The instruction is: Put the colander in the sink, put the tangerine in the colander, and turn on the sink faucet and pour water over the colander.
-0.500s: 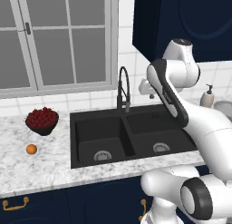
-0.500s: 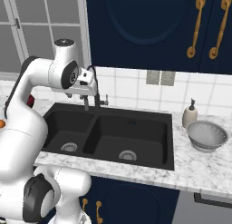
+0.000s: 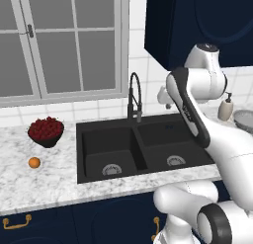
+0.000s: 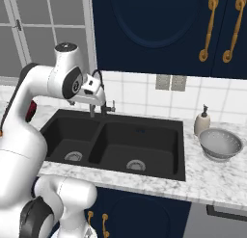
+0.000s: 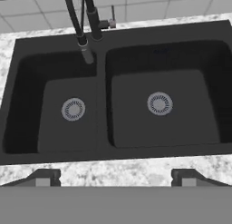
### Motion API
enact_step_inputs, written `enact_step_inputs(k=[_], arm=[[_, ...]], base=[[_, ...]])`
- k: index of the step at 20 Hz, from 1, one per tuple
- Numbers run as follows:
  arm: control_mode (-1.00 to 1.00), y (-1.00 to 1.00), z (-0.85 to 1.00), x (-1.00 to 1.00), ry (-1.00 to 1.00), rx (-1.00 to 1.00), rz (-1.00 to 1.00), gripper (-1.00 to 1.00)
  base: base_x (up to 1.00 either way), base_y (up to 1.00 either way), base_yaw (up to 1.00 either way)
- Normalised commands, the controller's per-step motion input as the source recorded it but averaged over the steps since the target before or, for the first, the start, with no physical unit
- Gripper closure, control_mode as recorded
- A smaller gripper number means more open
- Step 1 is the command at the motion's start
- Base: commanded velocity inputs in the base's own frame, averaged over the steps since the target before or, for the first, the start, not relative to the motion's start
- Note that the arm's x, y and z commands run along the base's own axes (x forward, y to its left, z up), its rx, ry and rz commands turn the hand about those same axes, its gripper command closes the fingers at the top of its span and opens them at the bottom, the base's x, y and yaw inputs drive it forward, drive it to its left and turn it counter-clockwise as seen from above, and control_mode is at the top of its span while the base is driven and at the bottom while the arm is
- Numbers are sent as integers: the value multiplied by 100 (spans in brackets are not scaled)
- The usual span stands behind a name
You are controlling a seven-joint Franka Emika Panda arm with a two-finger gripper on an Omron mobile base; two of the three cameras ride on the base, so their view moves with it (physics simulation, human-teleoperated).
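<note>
Marble counter (image 4: 212, 177) with the sink (image 5: 122, 100) straight below the gripper (image 5: 115, 177) — jaws wide, nothing held. Colander (image 4: 221, 144) sits well off to its right, tangerine (image 3: 34, 162) far left.

- The arm (image 4: 29, 102) is glossy white, with thick rounded links.
- Its joints have dark grey rings and round dark caps.
- The tool (image 5: 116, 177) has two small dark finger tips.

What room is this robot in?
It looks like a kitchen. There's a black sink with a tall faucet set in a marble counter, dark blue cupboards above it, and a bowl of berries beside a window.
</note>
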Motion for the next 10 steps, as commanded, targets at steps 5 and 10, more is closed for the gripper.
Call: enact_step_inputs(k=[5, 10], arm=[[-100, -51, 0, -61, 0, 2, -24, -100], [-100, -67, -3, -51, 0, 3, -31, -100]], base=[[0, 0, 0], [0, 0, 0]])
